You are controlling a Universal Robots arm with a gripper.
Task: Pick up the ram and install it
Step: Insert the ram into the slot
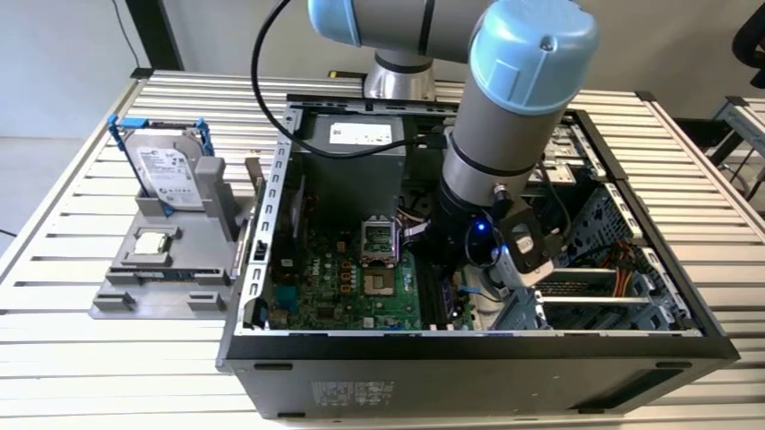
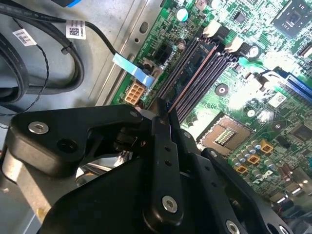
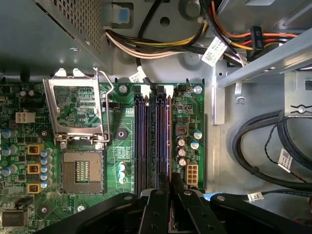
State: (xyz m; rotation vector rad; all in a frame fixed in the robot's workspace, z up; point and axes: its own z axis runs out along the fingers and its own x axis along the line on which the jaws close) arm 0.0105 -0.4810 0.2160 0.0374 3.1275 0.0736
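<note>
In both wrist views the black metal gripper fingers [image 3: 163, 195] [image 2: 163, 131] are covering the near end of the thin green ram strip [image 3: 168, 141] [image 2: 192, 73]; the exterior view's grey arm is hiding them.

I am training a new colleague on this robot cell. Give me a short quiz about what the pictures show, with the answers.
1. True or false: the hard drive lies inside the computer case.
2. The gripper hangs over: A) the memory slots; B) the power supply; C) the grey holder.
3. What colour is the frame around the hard drive?
Key: 1 false; 2 A; 3 blue.
</note>
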